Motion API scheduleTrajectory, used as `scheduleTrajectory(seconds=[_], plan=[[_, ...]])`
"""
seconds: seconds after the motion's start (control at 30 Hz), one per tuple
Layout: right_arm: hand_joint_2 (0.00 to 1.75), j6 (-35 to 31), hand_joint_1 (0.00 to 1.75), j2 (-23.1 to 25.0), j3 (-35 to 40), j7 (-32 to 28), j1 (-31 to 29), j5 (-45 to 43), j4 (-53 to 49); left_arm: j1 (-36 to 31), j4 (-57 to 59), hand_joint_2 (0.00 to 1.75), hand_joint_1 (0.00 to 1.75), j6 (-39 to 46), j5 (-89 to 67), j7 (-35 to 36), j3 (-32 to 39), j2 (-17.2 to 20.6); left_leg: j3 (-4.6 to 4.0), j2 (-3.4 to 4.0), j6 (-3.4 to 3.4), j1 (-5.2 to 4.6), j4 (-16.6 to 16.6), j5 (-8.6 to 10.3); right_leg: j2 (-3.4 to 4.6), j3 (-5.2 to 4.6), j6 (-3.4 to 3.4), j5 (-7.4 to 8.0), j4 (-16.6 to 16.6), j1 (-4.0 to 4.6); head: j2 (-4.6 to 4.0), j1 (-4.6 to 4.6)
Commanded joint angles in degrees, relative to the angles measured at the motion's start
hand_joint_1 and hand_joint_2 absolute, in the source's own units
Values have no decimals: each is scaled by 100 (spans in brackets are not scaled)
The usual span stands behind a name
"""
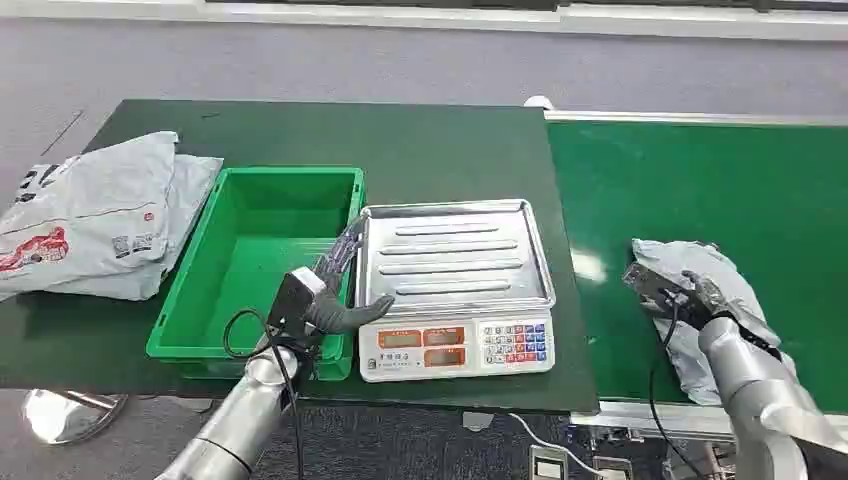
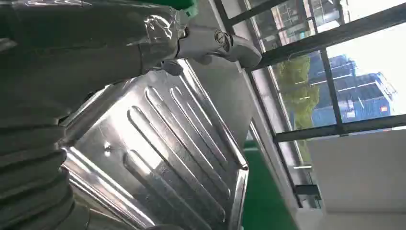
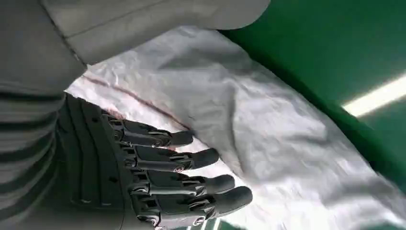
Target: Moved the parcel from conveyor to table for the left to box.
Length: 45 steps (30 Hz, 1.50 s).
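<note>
A crumpled grey parcel (image 1: pixel 722 290) lies on the green conveyor belt (image 1: pixel 700 180) at the right. My right hand (image 1: pixel 665 288) lies over its near-left end, dark fingers (image 3: pixel 167 179) stretched flat across the wrinkled parcel (image 3: pixel 277 129) and the thumb spread apart, gripping nothing. My left hand (image 1: pixel 335 288) hovers open between the green bin (image 1: pixel 255 260) and the scale's steel tray (image 1: pixel 455 255), fingers along the tray's left edge. Its thumb (image 2: pixel 220 40) reaches over the ribbed tray (image 2: pixel 163 158).
The electronic scale (image 1: pixel 455 347) stands at the dark table's (image 1: pixel 400 140) front edge. The green bin holds nothing. A pile of grey parcels (image 1: pixel 90 215) lies at the table's far left. Grey floor lies beyond.
</note>
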Motion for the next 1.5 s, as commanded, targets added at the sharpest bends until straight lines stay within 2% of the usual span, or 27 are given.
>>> scheduleTrajectory(seconds=[0.03,0.13,0.33,0.37,0.67,0.7,0.77,0.9,0.93,0.97,1.1,1.3,1.5], plan=[[175,287,0,-319,507,8,177,75,599,-270,373,175,0,-8,28,13,45,155,24,3,-5,10,-12,-4,4,27,-9,0,-19,11,0,0],[175,228,0,-493,501,160,371,99,550,-283,402,175,0,0,39,13,29,139,29,-24,-4,13,-18,1,-23,40,-9,-5,-28,14,0,0],[175,228,0,-493,501,160,371,99,550,-283,402,175,0,0,39,13,29,139,7,-10,2,5,-2,-5,-10,14,0,-6,-8,5,0,0],[175,228,0,-493,501,160,371,99,550,-283,402,175,0,0,39,13,29,139,26,-6,1,11,-12,-6,-6,36,-4,-4,-25,12,0,0],[175,228,0,-493,501,160,371,99,550,-283,402,175,0,0,39,13,29,139,19,-16,3,10,-9,-6,-20,32,-3,-6,-23,10,0,0],[175,201,0,-614,470,606,440,141,574,-243,373,175,0,-9,64,13,27,117,10,-13,4,8,-2,-6,-17,20,-1,-7,-13,8,0,0],[175,235,0,-795,442,719,620,133,568,-242,397,175,0,19,57,13,-18,97,11,-29,5,5,-3,-4,-34,26,0,-11,-13,5,0,0],[175,280,0,-830,441,837,766,137,575,-301,451,175,0,42,111,13,-34,119,22,-55,7,12,-6,-5,-60,49,5,-19,-29,12,0,0],[175,289,9,-822,443,866,728,136,573,-303,449,175,0,40,124,13,-38,134,15,-52,9,9,1,-7,-56,39,10,-20,-20,9,0,0],[175,288,175,-811,451,881,671,136,570,-312,459,175,0,62,137,13,-35,140,19,-51,8,11,-1,-9,-53,48,12,-20,-25,11,0,0],[175,336,175,-765,470,960,488,142,599,-422,573,175,0,73,161,13,-35,106,18,-42,10,9,1,-10,-41,44,11,-17,-21,9,0,0],[175,274,175,-655,468,674,272,21,615,-281,385,175,0,159,203,13,-12,164,10,-30,12,4,6,-12,-31,31,14,-16,-11,3,0,0],[175,292,175,-627,442,670,254,-20,638,-273,377,175,0,135,205,13,-15,171,22,-21,9,6,-1,-14,-21,41,9,-15,-19,6,0,0]])
